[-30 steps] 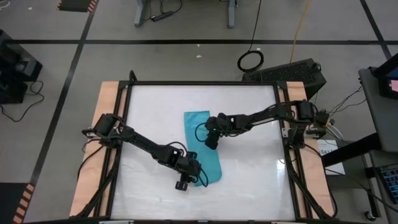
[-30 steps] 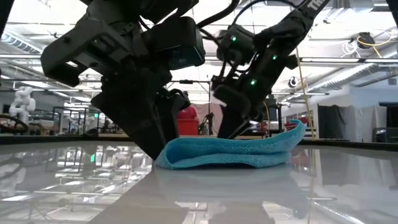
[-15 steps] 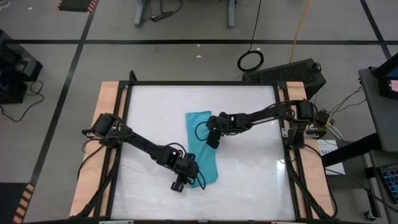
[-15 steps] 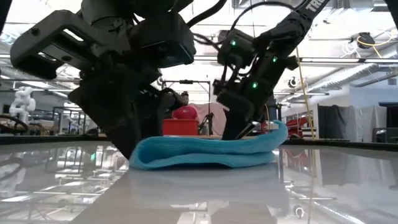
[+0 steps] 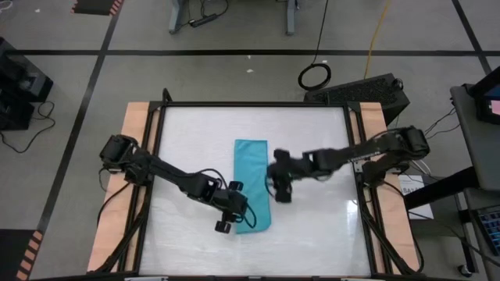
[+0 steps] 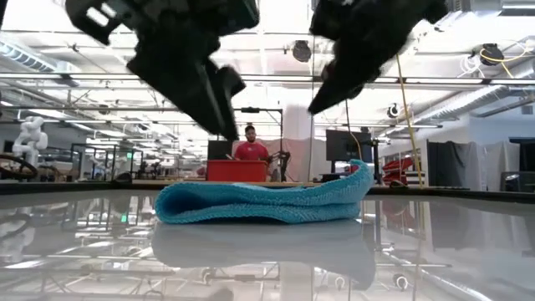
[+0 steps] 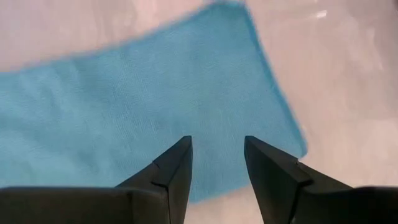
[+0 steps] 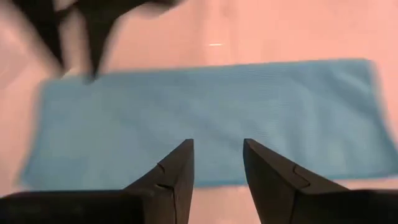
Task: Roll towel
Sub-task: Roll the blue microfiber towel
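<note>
The turquoise towel [image 5: 251, 183] lies on the white table as a narrow folded strip, running from far to near. In the low view the towel [image 6: 263, 201] rests flat in layers, one end curling upward [image 6: 364, 174]. My left gripper [image 5: 234, 212] hovers open at the strip's left side near its near end, above the cloth [image 6: 224, 117]. Its fingers frame the towel's near corner [image 7: 217, 146]. My right gripper [image 5: 275, 186] hovers open at the strip's right side near its middle, also raised [image 6: 326, 96]. Its fingers point across the towel [image 8: 217, 149].
A black frame [image 5: 258, 104] and wooden side boards [image 5: 137, 156] bound the glossy white tabletop. There is bare surface left and right of the towel. Beyond the far edge, the low view shows a person [image 6: 251, 144] behind a red box [image 6: 238, 170].
Both grippers have risen off the towel and now hang clear above it. The right one has also drawn back toward the table's right and near edges and rolled. The towel stays on the table, now lying straighter, and its near end has slid a little leftward.
</note>
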`<state>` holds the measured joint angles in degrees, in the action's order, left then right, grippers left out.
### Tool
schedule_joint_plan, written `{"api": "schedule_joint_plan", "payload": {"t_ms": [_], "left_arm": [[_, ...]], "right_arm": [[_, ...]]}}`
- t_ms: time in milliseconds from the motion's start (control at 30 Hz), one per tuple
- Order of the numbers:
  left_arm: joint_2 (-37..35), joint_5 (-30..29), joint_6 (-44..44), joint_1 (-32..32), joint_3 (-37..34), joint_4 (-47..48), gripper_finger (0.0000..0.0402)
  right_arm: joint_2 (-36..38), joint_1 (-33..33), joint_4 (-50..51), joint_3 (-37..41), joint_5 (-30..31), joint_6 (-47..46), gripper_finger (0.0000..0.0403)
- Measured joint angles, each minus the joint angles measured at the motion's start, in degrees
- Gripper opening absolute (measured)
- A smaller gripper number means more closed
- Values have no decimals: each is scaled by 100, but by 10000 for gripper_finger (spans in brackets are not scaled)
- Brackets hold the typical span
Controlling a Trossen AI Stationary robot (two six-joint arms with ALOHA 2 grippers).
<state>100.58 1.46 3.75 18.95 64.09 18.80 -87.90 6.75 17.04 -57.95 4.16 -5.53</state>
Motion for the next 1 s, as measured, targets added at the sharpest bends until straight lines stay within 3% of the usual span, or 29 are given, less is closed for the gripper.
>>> {"api": "schedule_joint_plan", "payload": {"t_ms": [167,433,667,1000], "left_arm": [[-46,-34,-9,308,1,18,152],[52,-532,-420,917,-71,-342,152],[-27,-531,165,1121,-63,-411,152],[-20,-497,179,1046,-65,-476,152]], "right_arm": [[-77,967,-25,0,1,231,130],[-839,2083,-460,0,162,665,130],[-1180,2449,-713,0,1049,576,130],[-1523,2433,-1005,0,1067,994,130]]}}
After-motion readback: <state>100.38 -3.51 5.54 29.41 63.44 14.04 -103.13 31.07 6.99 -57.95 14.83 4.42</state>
